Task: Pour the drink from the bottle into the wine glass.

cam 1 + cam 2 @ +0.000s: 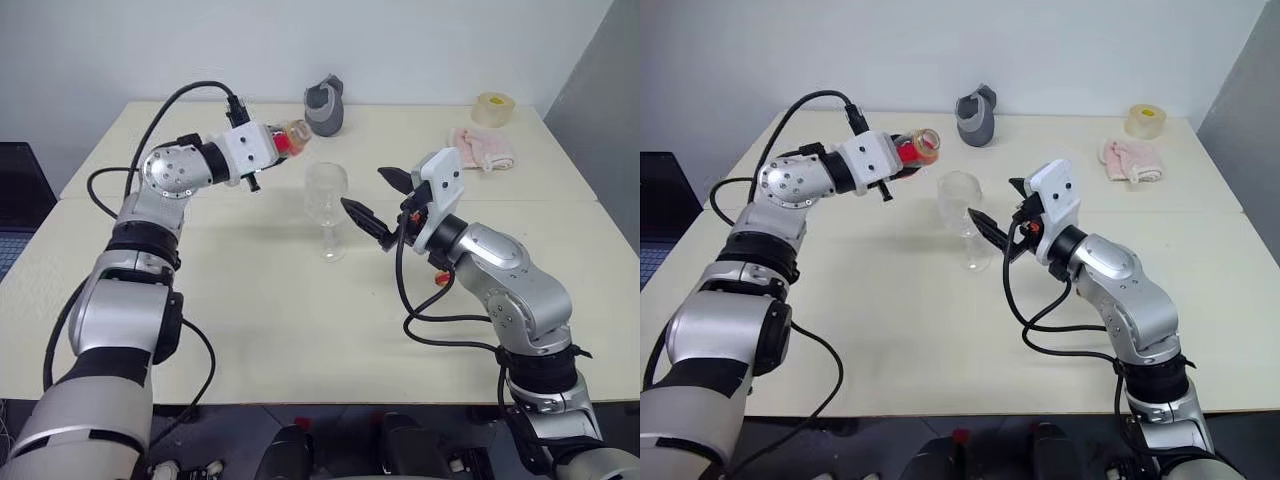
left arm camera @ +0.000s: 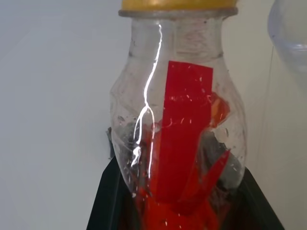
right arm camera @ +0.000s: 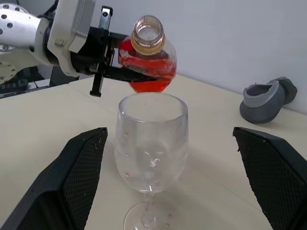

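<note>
My left gripper (image 1: 272, 146) is shut on the bottle (image 1: 290, 137), a small clear one with a red label. It holds the bottle roughly level, above and behind the wine glass (image 1: 326, 195). The bottle's yellow-ringed mouth (image 3: 147, 33) looks uncapped and points over the glass's rim. The red drink (image 3: 146, 81) lies in the bottle's lower side. The wine glass stands upright on the table and looks empty. My right gripper (image 1: 375, 200) is open beside the glass. Its black fingers (image 3: 81, 167) stand on either side of the bowl, apart from it.
A grey curved object (image 1: 325, 105) sits at the table's back middle. A tape roll (image 1: 493, 108) and a pink cloth (image 1: 483, 148) lie at the back right. A dark laptop (image 1: 15, 195) is off the table's left edge. Cables hang from both arms.
</note>
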